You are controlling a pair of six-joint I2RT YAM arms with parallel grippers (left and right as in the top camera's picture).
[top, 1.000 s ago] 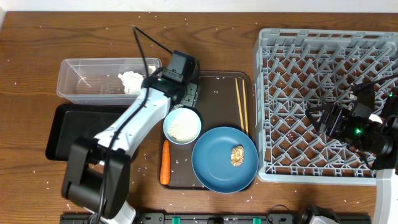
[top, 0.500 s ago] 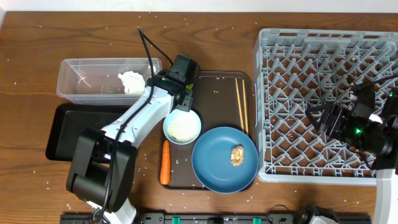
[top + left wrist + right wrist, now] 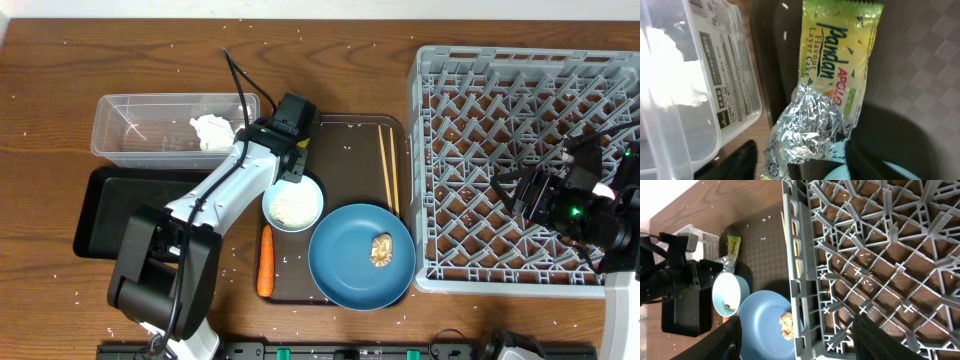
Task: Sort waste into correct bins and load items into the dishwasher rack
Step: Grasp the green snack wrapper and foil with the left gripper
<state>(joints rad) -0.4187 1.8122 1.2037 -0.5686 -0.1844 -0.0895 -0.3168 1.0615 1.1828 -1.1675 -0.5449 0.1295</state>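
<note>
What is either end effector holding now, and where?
Nothing clearly held: left end effector straddles the packet at its torn foil end; right end effector empty.

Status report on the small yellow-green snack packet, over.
Left gripper straddling small yellow-green foil packet on brown tray, grip unconfirmed. Right gripper open, empty, above grey plastic dishwasher rack. Pale-blue bowl rim crowds packet's torn end.

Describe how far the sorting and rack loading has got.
Done: one white wrapper lies in the clear tub. In hand: left gripper straddles the yellow-green packet. Left: carrot, food lump, rice, plate, bowl, chopsticks; the rack holds no dishes.
</note>
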